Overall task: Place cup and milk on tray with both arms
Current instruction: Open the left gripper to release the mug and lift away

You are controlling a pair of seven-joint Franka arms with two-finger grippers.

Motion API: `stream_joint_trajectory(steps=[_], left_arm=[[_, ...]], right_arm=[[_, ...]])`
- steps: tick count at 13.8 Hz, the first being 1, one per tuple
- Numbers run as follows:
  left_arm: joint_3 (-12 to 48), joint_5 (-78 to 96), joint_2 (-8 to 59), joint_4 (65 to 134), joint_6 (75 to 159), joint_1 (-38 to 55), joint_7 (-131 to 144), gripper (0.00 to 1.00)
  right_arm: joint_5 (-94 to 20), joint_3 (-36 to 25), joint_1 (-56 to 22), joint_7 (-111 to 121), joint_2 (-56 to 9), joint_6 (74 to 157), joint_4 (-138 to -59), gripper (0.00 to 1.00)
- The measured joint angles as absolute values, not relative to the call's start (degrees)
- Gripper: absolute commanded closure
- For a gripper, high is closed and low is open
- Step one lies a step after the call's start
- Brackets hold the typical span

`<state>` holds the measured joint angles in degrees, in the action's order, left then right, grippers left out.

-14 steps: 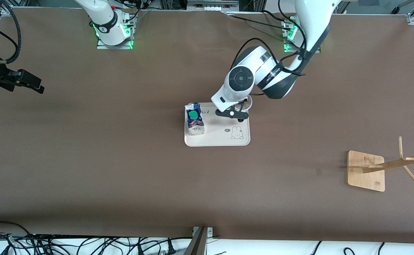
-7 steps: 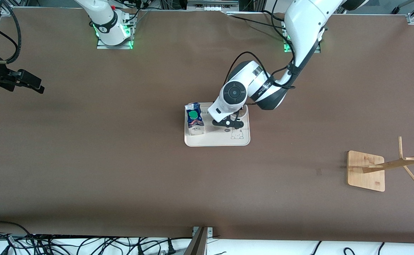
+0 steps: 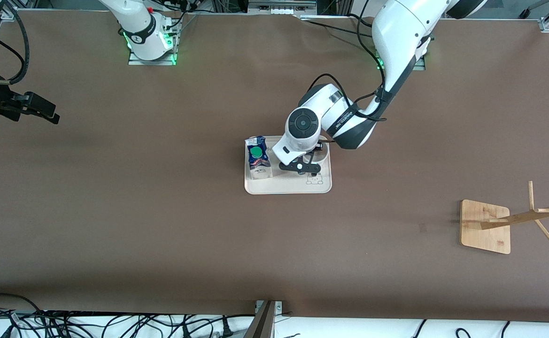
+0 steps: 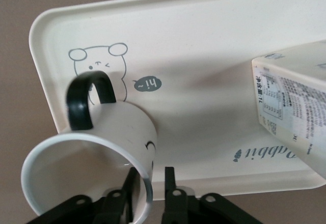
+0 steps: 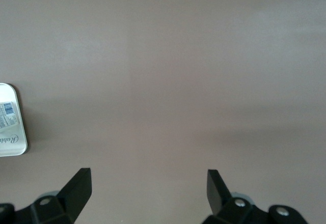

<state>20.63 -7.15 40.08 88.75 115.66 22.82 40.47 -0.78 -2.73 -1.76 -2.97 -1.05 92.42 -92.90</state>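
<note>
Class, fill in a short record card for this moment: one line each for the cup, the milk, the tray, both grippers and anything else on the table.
cup: standing on the tray, being let go
milk: standing on the tray, at its end toward the right arm
tray: flat on the table
left gripper: opening to let go of the cup's wall
right gripper: open, waiting over bare table at the right arm's end
other: wooden stand toward the left arm's end

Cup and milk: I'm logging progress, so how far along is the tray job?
Done: the milk stands on the tray. In hand: the left gripper has set the cup on the tray and is opening to let go of its rim. Left: finish opening and draw the gripper away. The right gripper waits open over bare table at the right arm's end.
</note>
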Motion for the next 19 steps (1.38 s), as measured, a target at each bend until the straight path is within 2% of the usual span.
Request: stream_joint_trajectory(steps=[7, 13, 19], left_arm=[[20.7, -5.5, 38.1, 81.7, 109.0, 22.7, 42.6, 0.0], [20.5, -4.6, 30.0, 81.1, 98.5, 20.7, 41.5, 0.0], [20.3, -5.2, 22.1, 82.5, 92.6, 15.9, 32.6, 0.0]], right_arm=[[-0.8, -2.7, -1.8, -3.0, -1.1, 92.4, -92.9, 0.0], [-0.8, -2.7, -1.8, -3.0, -1.1, 92.4, -92.9, 0.0], [-0.8, -2.7, -1.8, -3.0, -1.1, 92.4, -92.9, 0.0]])
